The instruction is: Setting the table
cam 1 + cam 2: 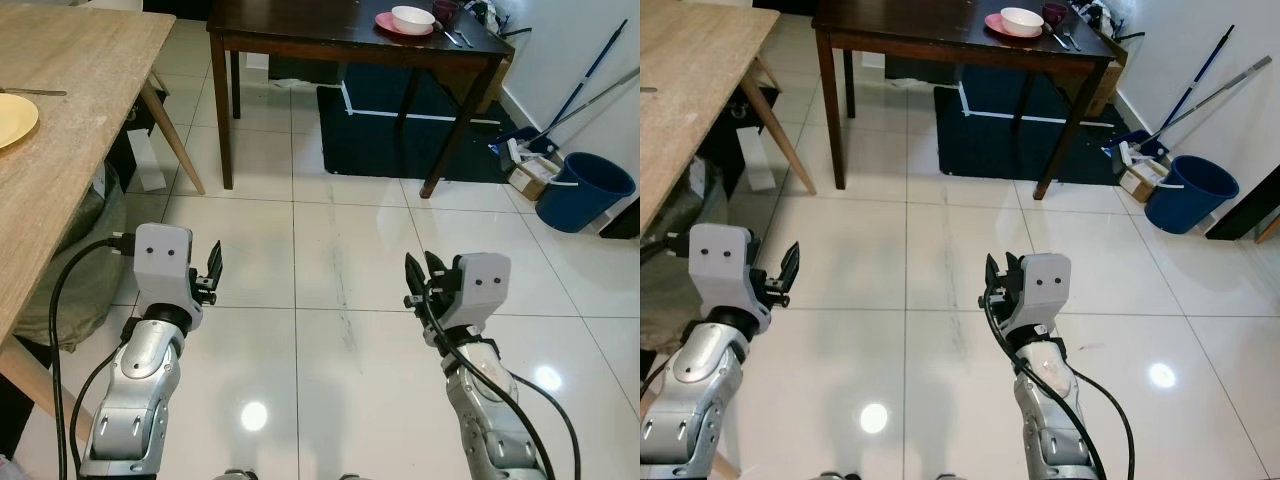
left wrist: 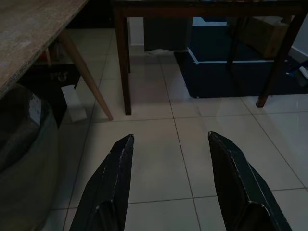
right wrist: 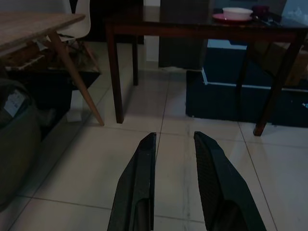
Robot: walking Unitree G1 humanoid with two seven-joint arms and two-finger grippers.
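A dark wooden table (image 1: 300, 30) stands across the tiled floor ahead. On its right end are a pink plate (image 1: 388, 27) with a white bowl (image 1: 413, 18) on it, a dark cup (image 1: 446, 9) and some cutlery (image 1: 452, 38). At my left is a light wooden table (image 1: 70, 110) with a yellow plate (image 1: 12, 118) and one utensil (image 1: 35, 92) lying on it. My left gripper (image 1: 213, 270) is open and empty, held at about tabletop height beside the light table. Out to the right, my right gripper (image 1: 424, 272) is also open with nothing between its fingers (image 3: 139, 183).
A blue bucket (image 1: 583, 190), a cardboard box (image 1: 530, 178) and leaning mop handles (image 1: 585, 80) sit at the right wall. A dark blue mat (image 1: 390, 140) lies under the dark table. A bulky bag (image 1: 85, 260) and a white box (image 1: 150, 165) sit under the light table.
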